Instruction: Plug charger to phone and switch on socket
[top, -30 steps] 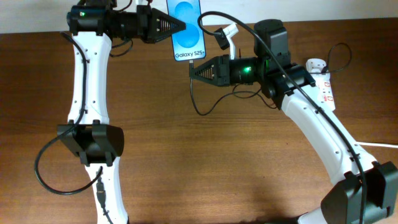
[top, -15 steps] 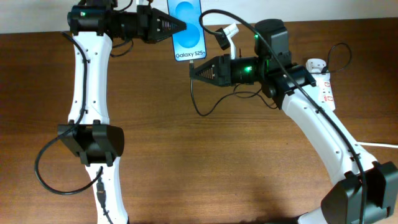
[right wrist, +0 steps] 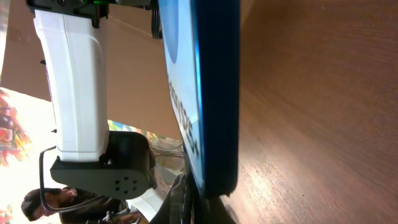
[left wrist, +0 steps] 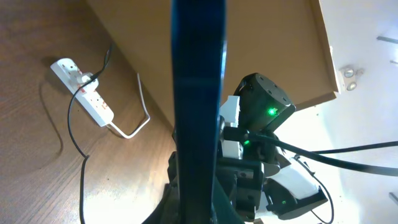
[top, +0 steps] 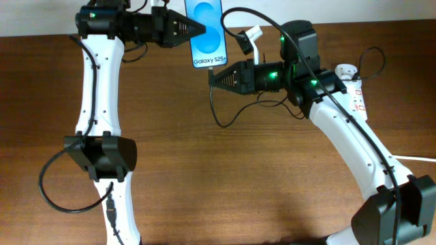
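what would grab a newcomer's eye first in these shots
The phone, with its bright blue screen, stands out near the far edge of the brown table, gripped from the side by the left gripper. Just under its lower end sits the right gripper, with the thin black charger looping away below it. The white socket lies beside the right arm.
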